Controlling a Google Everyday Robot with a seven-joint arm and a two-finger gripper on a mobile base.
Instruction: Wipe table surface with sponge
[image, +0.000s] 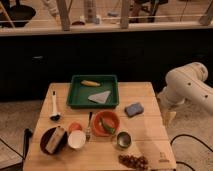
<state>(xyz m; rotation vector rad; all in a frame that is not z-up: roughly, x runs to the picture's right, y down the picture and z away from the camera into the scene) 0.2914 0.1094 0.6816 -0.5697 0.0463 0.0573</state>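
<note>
The light wooden table surface (142, 132) fills the lower middle of the camera view, with a small dark logo near its front right corner. The blue-grey sponge (134, 109) lies flat on its right side, just right of the green tray. My white arm comes in from the right. My gripper (169, 118) hangs beside the table's right edge, to the right of the sponge and apart from it. It holds nothing that I can see.
A green tray (75, 98) at the back holds a grey triangular cloth (100, 97) and a yellow item (90, 83). An orange bowl (106, 123), a fork (89, 126), a white cup (76, 139), a dark bowl (53, 140), a tin (123, 140), a ladle (54, 107) and brown bits (133, 161) sit in front.
</note>
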